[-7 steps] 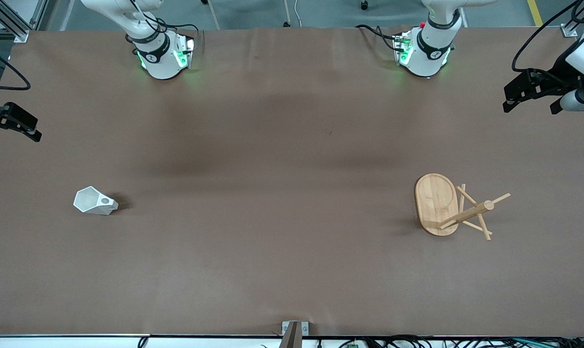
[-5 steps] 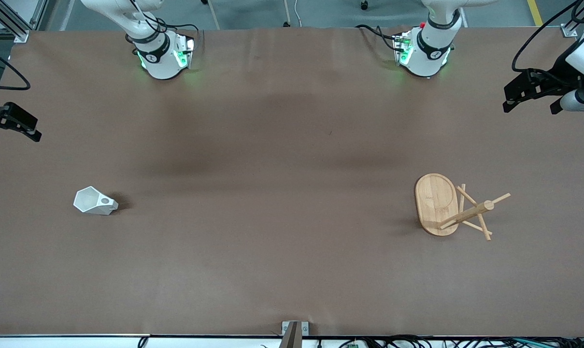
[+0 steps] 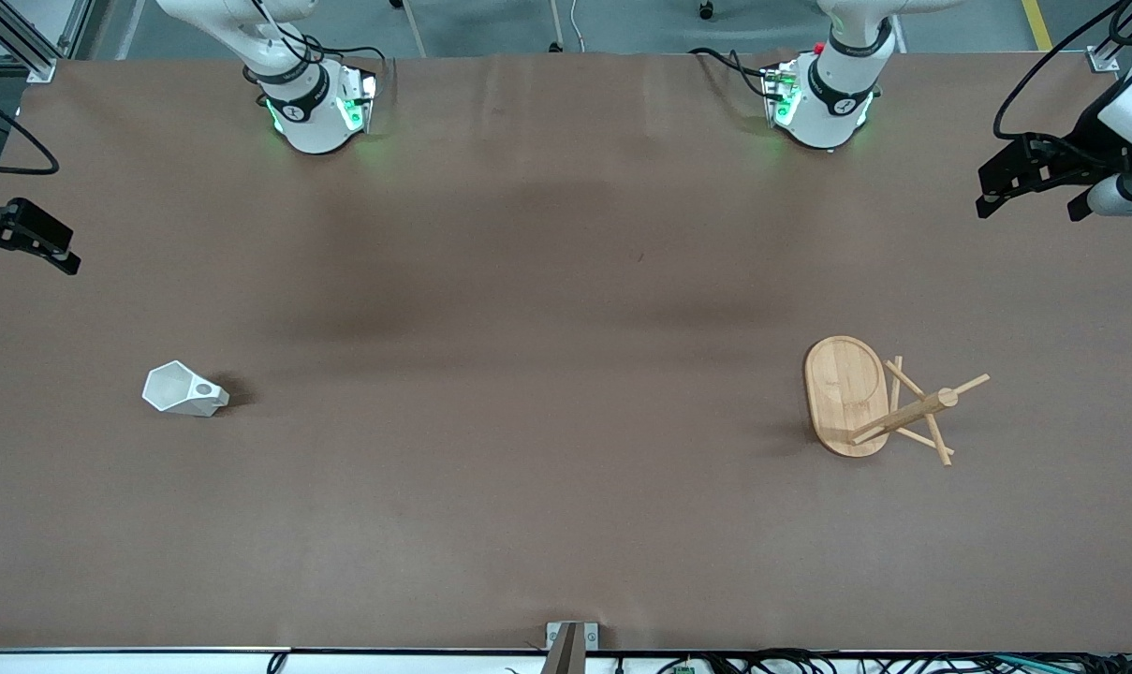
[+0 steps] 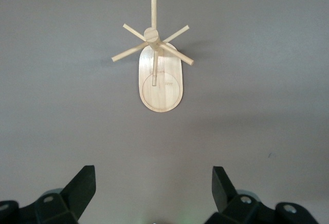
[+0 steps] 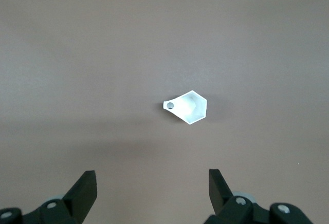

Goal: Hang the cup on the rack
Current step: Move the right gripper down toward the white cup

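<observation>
The small white faceted cup stands upright on the brown table toward the right arm's end; it also shows in the right wrist view, its round hole visible. The bamboo rack stands on its oval base toward the left arm's end, post and crossing pegs up; it shows in the left wrist view. My right gripper is open and empty, high over the table's edge at the right arm's end. My left gripper is open and empty, high over the edge at the left arm's end.
The brown table carries only the cup and the rack. The two arm bases stand along its edge farthest from the front camera. A small metal bracket sits at the nearest edge.
</observation>
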Tool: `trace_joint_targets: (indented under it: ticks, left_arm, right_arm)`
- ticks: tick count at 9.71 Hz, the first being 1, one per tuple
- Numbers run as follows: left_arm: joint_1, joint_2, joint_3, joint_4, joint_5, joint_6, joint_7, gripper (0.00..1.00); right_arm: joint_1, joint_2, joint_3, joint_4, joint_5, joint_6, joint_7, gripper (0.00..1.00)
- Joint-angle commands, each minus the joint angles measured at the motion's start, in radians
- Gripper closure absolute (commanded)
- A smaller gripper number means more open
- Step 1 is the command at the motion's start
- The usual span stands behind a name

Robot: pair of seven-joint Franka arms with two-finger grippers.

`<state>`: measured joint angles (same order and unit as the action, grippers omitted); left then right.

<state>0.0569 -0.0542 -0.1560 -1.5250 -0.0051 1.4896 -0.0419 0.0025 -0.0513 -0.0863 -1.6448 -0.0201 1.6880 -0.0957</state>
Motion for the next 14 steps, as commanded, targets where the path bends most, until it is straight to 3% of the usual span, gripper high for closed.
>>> trace_joint_targets:
  ticks: [1,4,6,10,14]
  left_arm:
    - [0.008,0.019,-0.004,-0.003,-0.018,-0.017,0.007,0.00]
    - [0.008,0.019,-0.004,-0.003,-0.018,-0.015,0.007,0.00]
    - [0.006,0.020,-0.004,-0.001,-0.019,-0.015,0.005,0.00]
    - [0.004,0.022,-0.004,-0.001,-0.019,-0.015,0.005,0.00]
    - [0.004,0.022,-0.004,-0.001,-0.019,-0.015,0.005,0.00]
  right_arm:
    - [0.005,-0.008,-0.004,-0.003,-0.004,-0.002,0.007,0.03]
    - [-0.005,-0.002,-0.006,-0.001,-0.004,0.002,0.008,0.02]
    - [-0.039,0.068,-0.010,-0.003,-0.003,0.031,0.004,0.02]
    - [-0.093,0.218,-0.010,-0.016,-0.001,0.185,-0.071,0.03]
    - [-0.136,0.345,-0.009,-0.125,-0.001,0.421,-0.160,0.05]
